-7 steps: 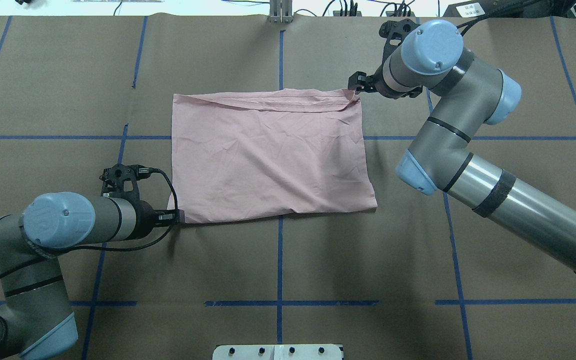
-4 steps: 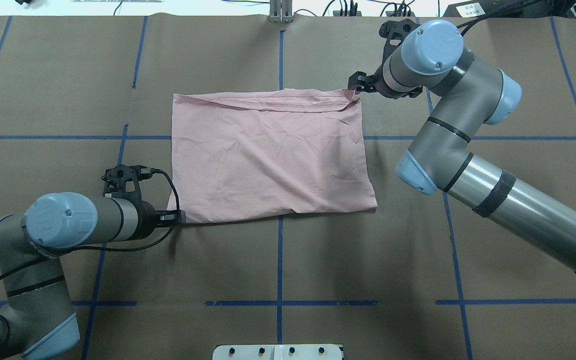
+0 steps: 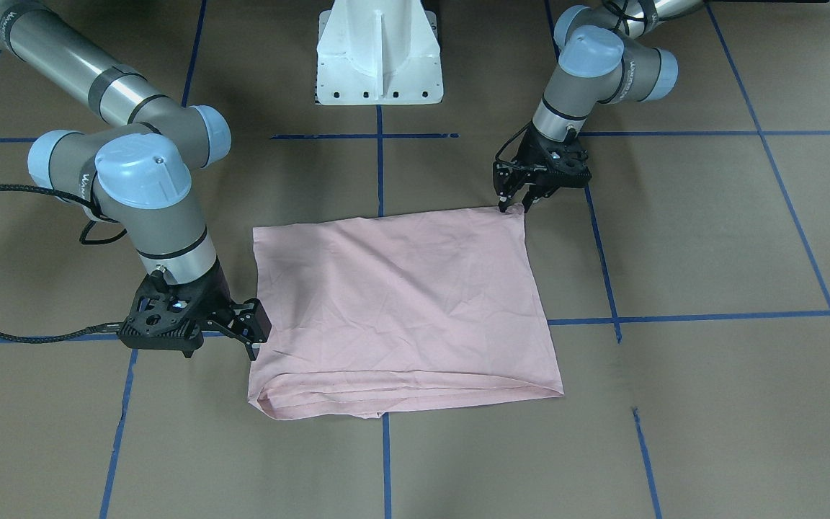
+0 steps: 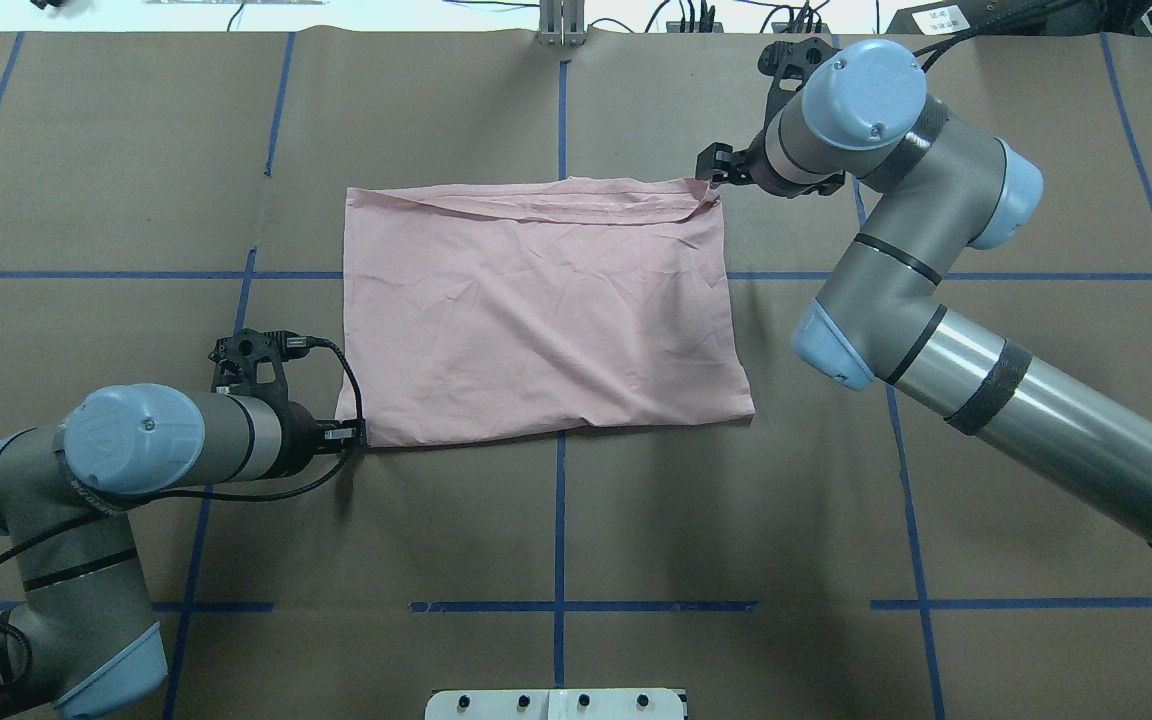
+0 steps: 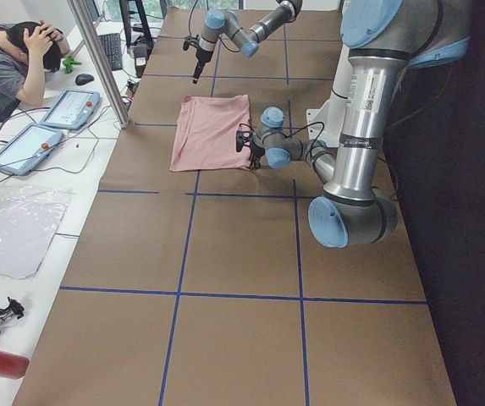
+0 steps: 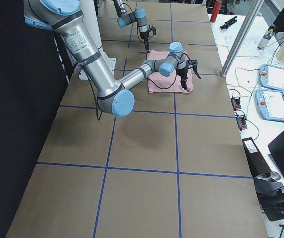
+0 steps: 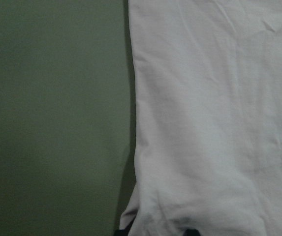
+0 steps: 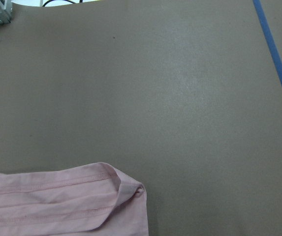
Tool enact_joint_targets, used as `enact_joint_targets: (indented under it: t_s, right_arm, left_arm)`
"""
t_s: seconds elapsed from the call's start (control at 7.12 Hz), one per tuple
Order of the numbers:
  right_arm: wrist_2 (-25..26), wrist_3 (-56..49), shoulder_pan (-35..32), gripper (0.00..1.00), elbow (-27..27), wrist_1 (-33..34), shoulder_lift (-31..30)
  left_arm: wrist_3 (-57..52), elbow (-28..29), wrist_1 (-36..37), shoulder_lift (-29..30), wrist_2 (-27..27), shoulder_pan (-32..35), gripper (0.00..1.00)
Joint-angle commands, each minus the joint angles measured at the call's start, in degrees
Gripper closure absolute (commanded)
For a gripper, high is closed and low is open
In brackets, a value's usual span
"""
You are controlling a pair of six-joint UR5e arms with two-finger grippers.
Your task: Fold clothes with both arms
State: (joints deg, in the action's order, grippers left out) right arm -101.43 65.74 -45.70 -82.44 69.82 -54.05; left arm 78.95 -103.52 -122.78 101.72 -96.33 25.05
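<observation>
The pale pink T-shirt (image 4: 536,310) lies folded into a flat rectangle, plain side up, mid-table (image 3: 400,303). No print or tag shows. My left gripper (image 4: 356,434) sits low at the shirt's near-left corner. In the front view (image 3: 515,207) its fingers stand apart over that corner. In the left wrist view two dark fingertips (image 7: 192,231) flank the cloth (image 7: 214,123). My right gripper (image 4: 711,170) is at the far-right corner, fingers apart (image 3: 255,339). The right wrist view shows that hemmed corner (image 8: 126,189) but no fingers.
Brown paper with blue tape lines (image 4: 560,520) covers the table. The white pedestal base (image 3: 379,50) stands at the robot's edge. A metal post (image 5: 98,59), tablets (image 5: 68,108) and a seated operator (image 5: 13,68) are beyond the far edge.
My left arm's elbow and wrist have shifted slightly right, toward the shirt; its gripper stays at the near-left corner. The right arm and the shirt have not moved.
</observation>
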Motion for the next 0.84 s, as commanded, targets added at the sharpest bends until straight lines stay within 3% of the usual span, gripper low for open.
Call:
enact_joint_targets:
  t_s: [0.0, 0.28, 0.42, 0.7]
  right_arm:
    - [0.1, 0.0, 0.0, 0.00, 0.0, 0.1, -0.1]
    - [0.4, 0.8, 0.1, 0.01, -0.2, -0.7, 0.0]
    - [0.4, 0.8, 0.2, 0.13, -1.4, -0.8, 0.3]
    - [0.4, 0.0, 0.5, 0.15, -3.5, -1.0, 0.3]
  left_arm:
    - [-0.3, 0.5, -0.1, 0.1, 0.0, 0.0, 1.00]
    - [-1.0, -0.3, -0.1, 0.0, -0.1, 0.4, 1.00]
    - [-5.3, -0.5, -0.1, 0.0, -0.1, 1.3, 1.00]
    - [-14.0, 0.2, 0.0, 0.0, -0.5, 7.2, 1.00]
